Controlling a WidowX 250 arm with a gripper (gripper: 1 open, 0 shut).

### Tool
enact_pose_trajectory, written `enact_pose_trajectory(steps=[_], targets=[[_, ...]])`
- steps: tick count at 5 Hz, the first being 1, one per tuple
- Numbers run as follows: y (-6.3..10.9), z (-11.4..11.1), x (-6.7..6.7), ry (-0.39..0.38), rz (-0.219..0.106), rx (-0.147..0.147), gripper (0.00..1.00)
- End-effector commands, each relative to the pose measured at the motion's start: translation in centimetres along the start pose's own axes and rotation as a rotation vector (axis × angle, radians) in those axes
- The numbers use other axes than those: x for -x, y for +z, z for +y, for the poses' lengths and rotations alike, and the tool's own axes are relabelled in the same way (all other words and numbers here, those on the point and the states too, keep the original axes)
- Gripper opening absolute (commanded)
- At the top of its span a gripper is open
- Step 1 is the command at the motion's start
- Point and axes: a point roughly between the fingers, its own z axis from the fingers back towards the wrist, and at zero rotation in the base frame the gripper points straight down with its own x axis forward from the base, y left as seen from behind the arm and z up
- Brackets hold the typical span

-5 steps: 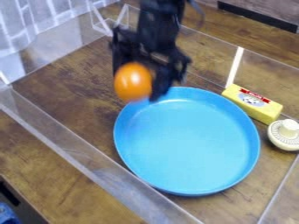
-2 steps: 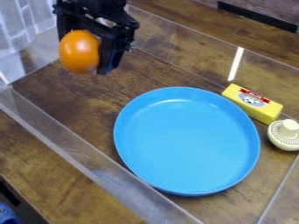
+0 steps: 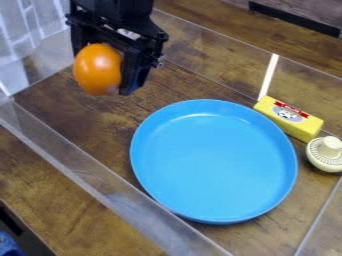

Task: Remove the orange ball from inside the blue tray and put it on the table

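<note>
— Where was the orange ball?
— Clamped in the hand, held above the bench at far left, well apart from the blue tray.
— And the tray?
— Near right, nothing in it.

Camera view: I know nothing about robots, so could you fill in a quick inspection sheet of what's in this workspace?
Surface: dark wooden table, plank lines visible.
Job's things: orange ball held in the air left of the blue tray; tray has nothing in it.
Clutter: yellow block and cream ribbed disc to the right of the tray.
Grippers: gripper shut on the ball, pointing down.
Cables: nothing seen.
Surroundings: clear acrylic walls around the table.
</note>
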Motion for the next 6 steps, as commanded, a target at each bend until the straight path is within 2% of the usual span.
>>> enact_pose_trajectory(steps=[1, 6], targets=[[1.6, -0.6, 0.0, -0.009, -0.087, 0.017, 0.0], [0.2, -0.5, -0.1, -0.039, -0.128, 0.044, 0.0]])
